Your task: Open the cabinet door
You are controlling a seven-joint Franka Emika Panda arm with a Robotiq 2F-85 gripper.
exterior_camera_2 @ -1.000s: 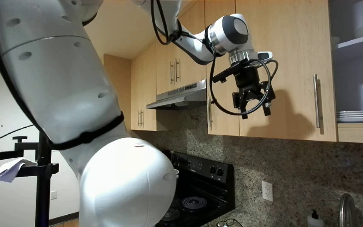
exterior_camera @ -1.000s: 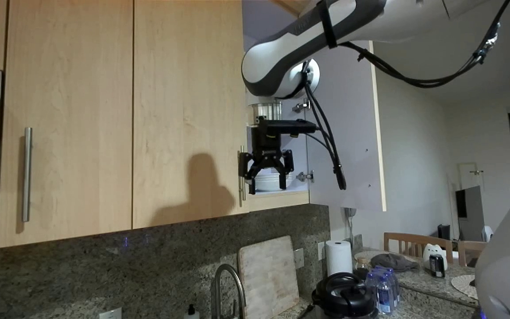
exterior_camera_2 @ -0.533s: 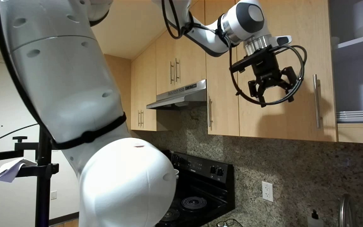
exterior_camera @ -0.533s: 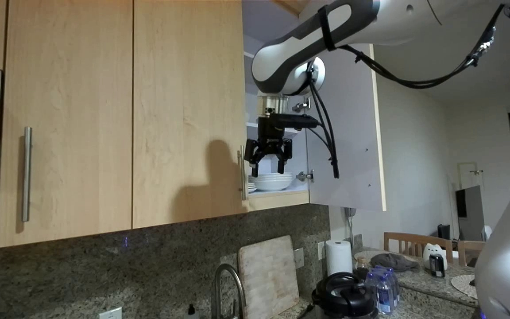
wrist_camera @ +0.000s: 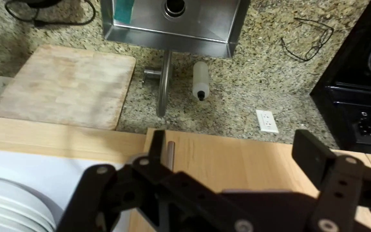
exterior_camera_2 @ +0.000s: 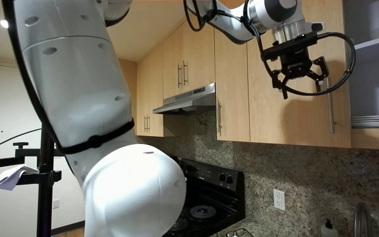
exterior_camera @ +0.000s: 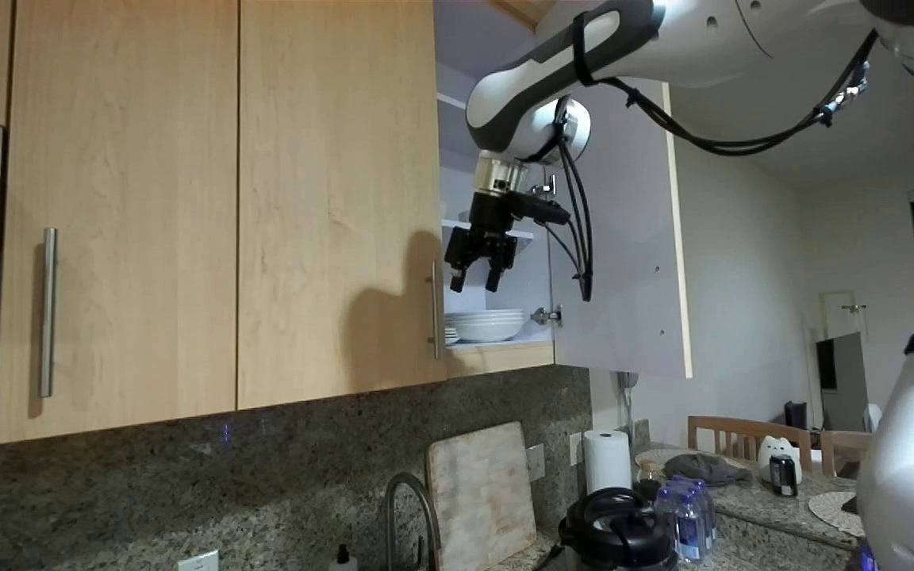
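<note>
The cabinet door point(exterior_camera: 330, 182) is a tall birch-wood panel, shut flush, with a slim vertical silver handle point(exterior_camera: 435, 313) near its right edge. The door also shows in an exterior view point(exterior_camera_2: 275, 118), with its handle point(exterior_camera_2: 331, 112) partly behind the gripper and cable loop. My gripper point(exterior_camera_2: 302, 92) is open and empty, in front of the door near the upper part of the handle, pointing down and slightly tilted. In the wrist view the door point(wrist_camera: 230, 161) lies between the spread fingers, and the handle point(wrist_camera: 170, 154) shows just beside the left-hand finger point(wrist_camera: 157, 145), its upper part hidden.
A pale white-grey door panel point(exterior_camera: 616, 238) stands open on the right. White plates point(exterior_camera: 489, 325) sit on the open shelf beside the wood door. Another wood door point(exterior_camera: 124, 198) has its handle at the left. A faucet point(exterior_camera: 417, 507) and cutting board point(exterior_camera: 481, 492) are below.
My gripper has risen and moved toward the handle side of the door, tilting a little. It stays open. The cabinet door has not moved.
</note>
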